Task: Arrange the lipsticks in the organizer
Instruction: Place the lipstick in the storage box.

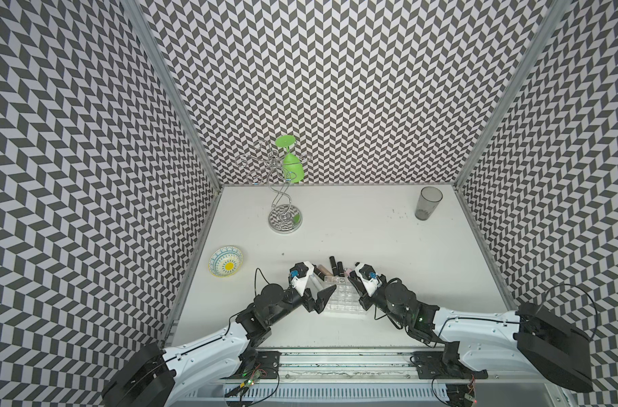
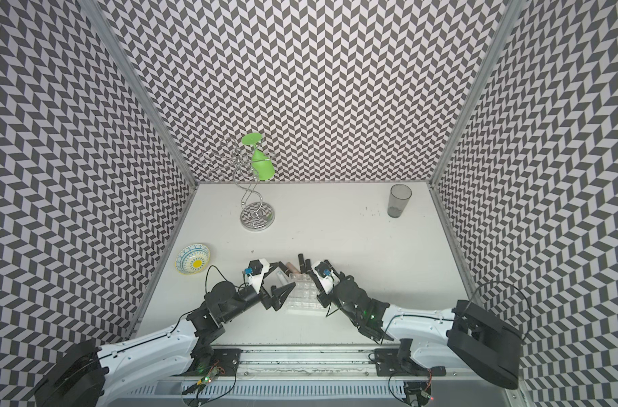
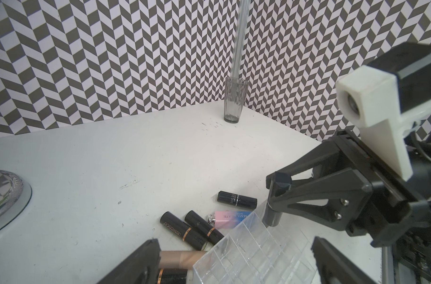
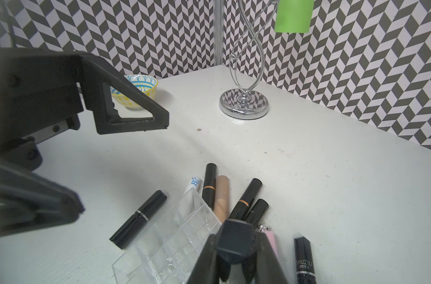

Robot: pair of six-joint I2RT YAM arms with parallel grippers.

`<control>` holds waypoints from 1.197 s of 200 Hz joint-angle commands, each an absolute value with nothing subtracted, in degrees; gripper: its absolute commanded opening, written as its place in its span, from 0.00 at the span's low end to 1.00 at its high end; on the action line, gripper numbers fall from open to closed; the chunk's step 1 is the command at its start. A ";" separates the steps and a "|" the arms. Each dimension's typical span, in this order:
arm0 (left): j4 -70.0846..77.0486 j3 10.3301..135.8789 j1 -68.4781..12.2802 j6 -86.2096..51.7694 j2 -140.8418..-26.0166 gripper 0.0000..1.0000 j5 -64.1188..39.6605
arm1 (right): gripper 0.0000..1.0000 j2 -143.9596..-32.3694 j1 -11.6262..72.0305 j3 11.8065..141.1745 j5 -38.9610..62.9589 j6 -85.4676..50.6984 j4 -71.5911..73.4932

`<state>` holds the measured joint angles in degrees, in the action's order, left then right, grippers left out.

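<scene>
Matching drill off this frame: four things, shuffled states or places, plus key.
Things:
1. left gripper
2. right gripper
3. grey tumbler
4. beige lipstick

States:
A. lying flat on the table
B. shut on a black lipstick
C. open, holding nothing
D. standing upright in a far corner of the table

Pairs: 1-C, 2-B, 3-D, 4-A

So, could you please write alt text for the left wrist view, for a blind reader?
The right tool holds a black lipstick upright at a corner of the clear organizer, whose cells look empty. Other lipsticks lie loose on the white table beside it, and a grey tumbler stands by the patterned wall.
</scene>
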<state>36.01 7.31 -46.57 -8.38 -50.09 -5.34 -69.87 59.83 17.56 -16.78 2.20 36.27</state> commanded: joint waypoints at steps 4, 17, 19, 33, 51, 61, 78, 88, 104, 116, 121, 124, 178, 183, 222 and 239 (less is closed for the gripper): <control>38.37 7.55 -46.26 -7.46 -50.36 1.00 -4.77 | 0.00 -70.03 60.11 17.95 -18.53 2.31 40.53; 38.56 7.43 -46.25 -7.47 -50.27 1.00 -4.76 | 0.00 -70.45 60.04 17.97 -18.81 2.38 40.71; 38.58 7.39 -46.26 -7.43 -50.27 1.00 -4.82 | 0.00 -70.52 60.05 18.05 -18.81 2.42 40.65; 38.59 7.30 -46.27 -7.45 -50.27 1.00 -4.78 | 0.00 -71.24 60.07 18.53 -18.59 2.42 40.27; 38.75 6.92 -46.25 -7.34 -50.20 0.99 -4.48 | 0.00 -72.44 60.08 18.89 -18.78 2.52 40.33; 38.76 6.77 -46.29 -7.21 -50.17 1.00 -4.13 | 0.00 -73.25 60.11 19.06 -19.13 2.75 40.28; 38.52 6.75 -46.25 -7.11 -49.94 1.00 -3.74 | 0.00 -74.30 60.04 19.26 -20.21 2.82 40.07; 38.41 6.77 -46.26 -7.09 -49.92 1.00 -3.91 | 0.00 -74.92 60.06 19.24 -20.56 2.93 40.37; 38.50 6.76 -46.30 -7.12 -49.93 1.00 -4.28 | 0.00 -75.99 60.06 19.97 -21.04 3.19 39.95; 38.50 6.86 -46.28 -7.13 -50.01 1.00 -4.43 | 0.00 -76.50 60.04 20.69 -21.02 3.30 39.18; 38.50 6.86 -46.31 -7.14 -50.01 0.99 -4.60 | 0.00 -76.63 60.07 20.66 -21.01 3.25 39.22; 38.50 6.86 -46.24 -7.12 -50.01 1.00 -4.65 | 0.01 -76.64 60.03 20.59 -21.09 3.26 39.27; 38.46 6.83 -46.29 -7.47 -50.29 1.00 -4.92 | 0.25 -73.06 60.08 17.64 -21.97 2.94 41.05; 38.41 6.85 -46.26 -7.48 -50.32 1.00 -5.01 | 0.27 -72.91 60.09 17.63 -21.91 2.94 40.97; 38.06 6.84 -46.24 -7.82 -50.10 1.00 -5.55 | 0.37 -73.43 60.08 17.73 -21.54 2.85 40.92; 38.02 6.88 -46.25 -7.81 -50.01 1.00 -5.61 | 0.38 -73.64 60.06 17.91 -21.63 2.78 40.75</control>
